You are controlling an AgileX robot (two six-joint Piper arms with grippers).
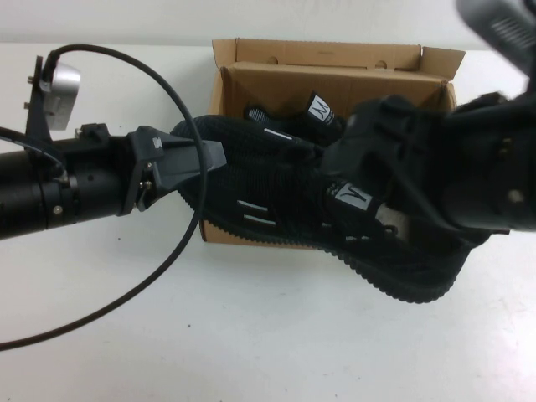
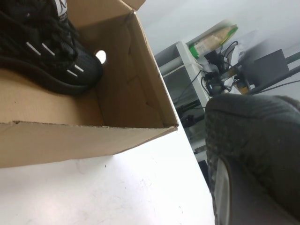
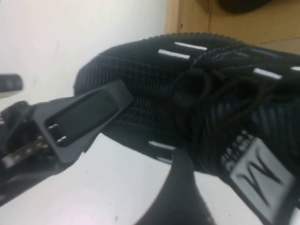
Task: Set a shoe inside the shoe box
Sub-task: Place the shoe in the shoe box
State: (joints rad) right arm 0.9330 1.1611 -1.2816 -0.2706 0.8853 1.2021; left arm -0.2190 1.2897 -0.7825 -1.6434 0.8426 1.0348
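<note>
The brown shoe box (image 1: pixel 335 79) stands open at the back of the table, flap lid up. One black sneaker (image 1: pixel 289 113) lies inside it; it also shows in the left wrist view (image 2: pixel 51 56). A second black shoe (image 1: pixel 268 193) with white dashes hangs across the box's front wall, toe to the left. My right gripper (image 1: pixel 360 201) is closing on its tongue and collar by the white tag (image 3: pixel 255 176). My left gripper (image 1: pixel 205 159) is closed over the toe; one of its fingers (image 3: pixel 84 117) lies on top of the toe. The toe (image 2: pixel 253 136) fills the left wrist view's corner.
The box's front wall (image 2: pixel 70 140) and end wall with a small hole (image 2: pixel 101 57) are close to the left gripper. A black cable (image 1: pixel 180 251) loops from the left arm over the white table (image 1: pixel 268 335) in front.
</note>
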